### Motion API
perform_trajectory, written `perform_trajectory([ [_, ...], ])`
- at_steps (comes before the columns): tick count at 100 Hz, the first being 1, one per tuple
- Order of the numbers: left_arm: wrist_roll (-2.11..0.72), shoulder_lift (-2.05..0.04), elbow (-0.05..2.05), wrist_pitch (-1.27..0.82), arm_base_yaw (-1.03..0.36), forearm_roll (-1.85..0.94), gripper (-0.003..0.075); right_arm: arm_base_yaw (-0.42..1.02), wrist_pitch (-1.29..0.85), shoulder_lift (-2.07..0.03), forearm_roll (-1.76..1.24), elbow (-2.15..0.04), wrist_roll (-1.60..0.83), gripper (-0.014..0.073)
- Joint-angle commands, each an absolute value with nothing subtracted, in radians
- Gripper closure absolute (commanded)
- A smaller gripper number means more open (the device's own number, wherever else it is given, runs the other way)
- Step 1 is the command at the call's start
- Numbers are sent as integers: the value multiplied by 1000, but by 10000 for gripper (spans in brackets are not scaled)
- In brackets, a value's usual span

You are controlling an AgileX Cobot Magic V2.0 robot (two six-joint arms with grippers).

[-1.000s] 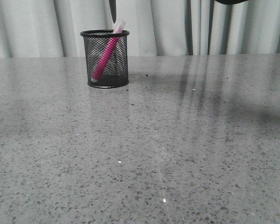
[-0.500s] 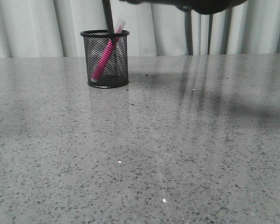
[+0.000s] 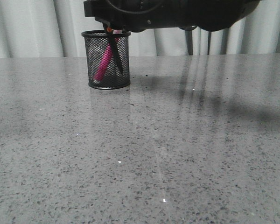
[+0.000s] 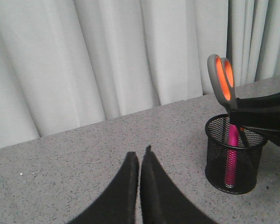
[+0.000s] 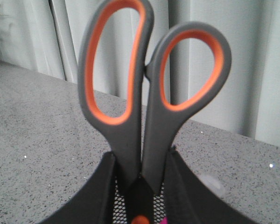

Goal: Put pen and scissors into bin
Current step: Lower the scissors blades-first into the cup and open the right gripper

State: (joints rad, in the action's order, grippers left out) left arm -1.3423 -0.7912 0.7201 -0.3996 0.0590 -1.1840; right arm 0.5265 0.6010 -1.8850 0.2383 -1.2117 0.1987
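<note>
Right gripper (image 5: 141, 186) dropped since earlier, clamping scissors (image 5: 149, 88), blades now inside bin (image 3: 105, 59) beside pen (image 3: 103, 63); left gripper (image 4: 140, 161) closed, empty. Next: release.

the bin (image 3: 106, 60) is black wire mesh with a solid black rim. the pen (image 3: 102, 63) shows magenta-pink through the mesh. the scissors (image 5: 151, 100) have dark grey handles lined orange inside the loops, with an orange pivot dot. the table (image 3: 177, 149) is speckled grey. the curtain (image 4: 107, 60) is pale whitish-grey.
</note>
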Motion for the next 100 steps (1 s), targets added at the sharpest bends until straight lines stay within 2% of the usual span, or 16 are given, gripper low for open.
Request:
perform_trajectory([
  [1, -1338, -786, 749, -373, 61, -1222, 739, 527, 694, -1832, 239, -1234, 194, 665],
  [59, -1338, -786, 749, -373, 61, -1222, 739, 527, 694, -1832, 239, -1234, 194, 649],
  [66, -1338, -786, 749, -373, 61, -1222, 739, 527, 702, -1832, 239, -1234, 194, 594],
  [85, -1338, -786, 749, -373, 61, -1222, 739, 527, 708, -1832, 239, -1234, 194, 337],
  [92, -1338, -786, 749, -373, 61, -1222, 739, 527, 708, -1832, 239, -1234, 194, 293],
  [100, -1338, -786, 749, -373, 61, -1222, 739, 527, 710, -1830, 239, -1234, 194, 283],
])
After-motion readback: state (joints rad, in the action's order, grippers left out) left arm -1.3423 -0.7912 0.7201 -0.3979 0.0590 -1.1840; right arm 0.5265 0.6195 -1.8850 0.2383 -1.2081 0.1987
